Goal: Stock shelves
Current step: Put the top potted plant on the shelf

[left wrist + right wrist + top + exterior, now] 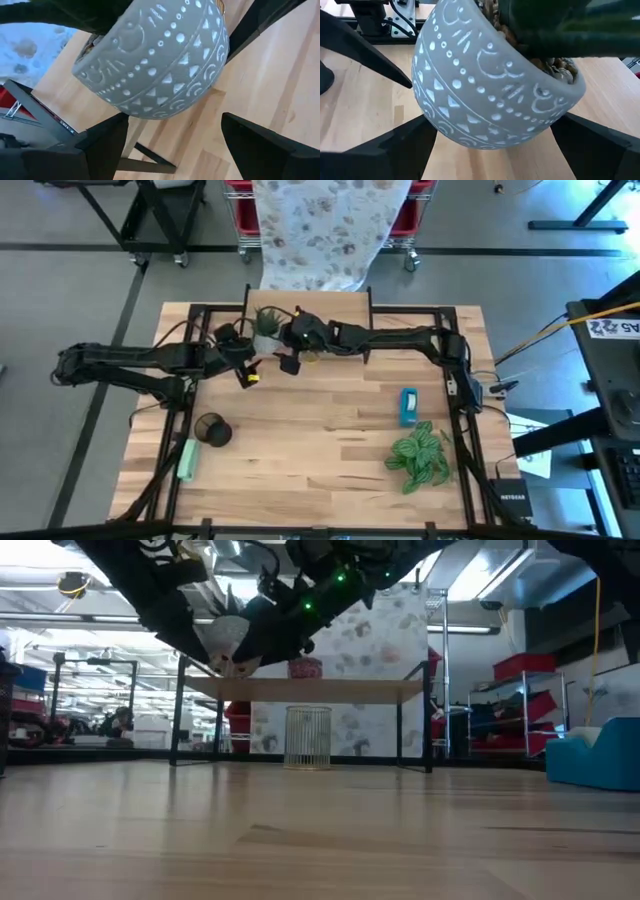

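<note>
A grey round pot (490,85) with white patterns, pebbles and a green plant hangs tilted in the air over the table's far middle (268,323). My right gripper (492,150) is shut on it. My left gripper (175,145) stands open just beside the pot (160,65), its fingers on either side of the pot's lower wall, with no contact showing. In the low view the pot (225,640) hangs in front of and above the shelves (310,690), whose plank top carries a red item (305,668). A wire basket (308,737) stands under the plank. My right gripper holds the pot by its rounded outer wall (555,117), one finger on each side. The fingers (600,145) come from the table's right. The pot is lifted clear of the table and the shelves and sits tilted, its rim and plant leaning to one side.
On the table lie a blue box (408,406), a leafy green plant (420,455), a dark mesh cup (212,430) and a pale green object (187,460). Open wood lies in the table's middle. Black rails run along the table's edges.
</note>
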`<state>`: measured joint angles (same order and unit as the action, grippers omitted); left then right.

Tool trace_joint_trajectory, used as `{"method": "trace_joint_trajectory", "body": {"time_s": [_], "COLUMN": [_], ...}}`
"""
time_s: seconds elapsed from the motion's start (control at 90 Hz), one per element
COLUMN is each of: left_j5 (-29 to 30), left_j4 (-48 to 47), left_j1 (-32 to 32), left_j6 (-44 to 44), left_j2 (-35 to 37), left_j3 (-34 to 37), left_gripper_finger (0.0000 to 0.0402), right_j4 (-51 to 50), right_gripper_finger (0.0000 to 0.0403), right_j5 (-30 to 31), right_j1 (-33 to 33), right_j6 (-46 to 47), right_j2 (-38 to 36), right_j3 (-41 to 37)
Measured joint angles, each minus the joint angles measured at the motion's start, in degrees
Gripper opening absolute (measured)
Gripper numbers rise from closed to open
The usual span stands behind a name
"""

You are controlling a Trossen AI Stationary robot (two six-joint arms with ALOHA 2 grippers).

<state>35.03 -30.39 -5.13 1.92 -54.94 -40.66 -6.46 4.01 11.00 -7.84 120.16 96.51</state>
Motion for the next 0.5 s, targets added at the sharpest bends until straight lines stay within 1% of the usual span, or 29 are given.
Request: {"method": "trace_joint_trajectory", "body": {"time_s": [0.5], "left_j5": [0.7], "left_j4": [2.2], "left_j1": [-0.3], "left_j6": [2.7], "left_j2": [0.1], "left_j3": [0.0], "left_gripper_finger": [0.0303], "right_j4": [2.5], "right_gripper_finger": [0.0363], "right_j5": [0.4], "right_j1": [0.0], "right_j6": [-1.5], "right_j2": [0.1], "right_j3": [-0.2]}}
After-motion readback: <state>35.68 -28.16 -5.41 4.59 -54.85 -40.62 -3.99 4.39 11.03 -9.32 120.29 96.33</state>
